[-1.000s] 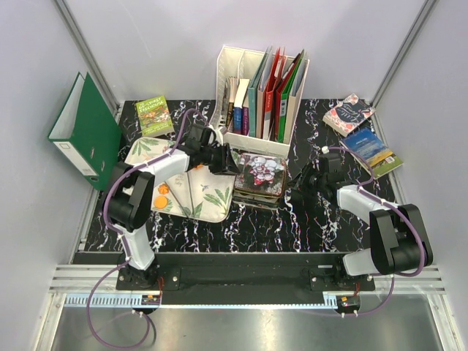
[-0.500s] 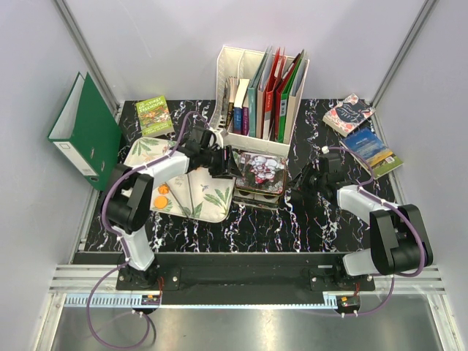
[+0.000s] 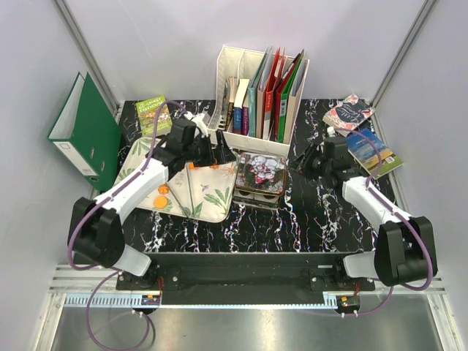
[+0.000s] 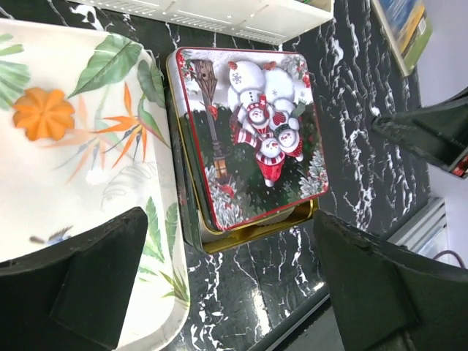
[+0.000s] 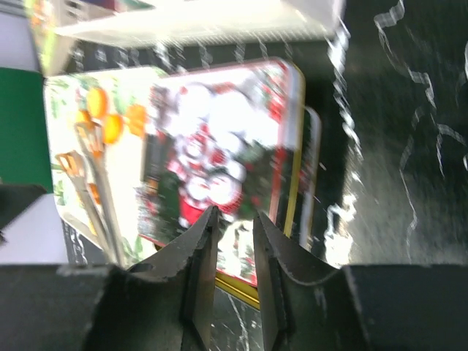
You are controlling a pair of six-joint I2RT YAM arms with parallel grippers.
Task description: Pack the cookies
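Note:
Two orange cookies lie at the left end of the leaf-patterned tray; the left wrist view shows one orange cookie on it. A square tin with a snowman lid stands right of the tray. Its lid lies slightly askew, with the gold rim showing at one edge. My left gripper hovers just left of the tin, its jaws wide apart and empty. My right gripper hangs right of the tin, a narrow empty gap between its fingers.
A white file organiser full of books stands right behind the tin. A green binder leans at the far left and a green book lies behind the tray. Two books lie at the back right. Thin tongs rest on the tray.
My left gripper has opened wide and pulled back from the tin's left edge, its elbow swinging left. My right gripper has drawn back and up from the tin.

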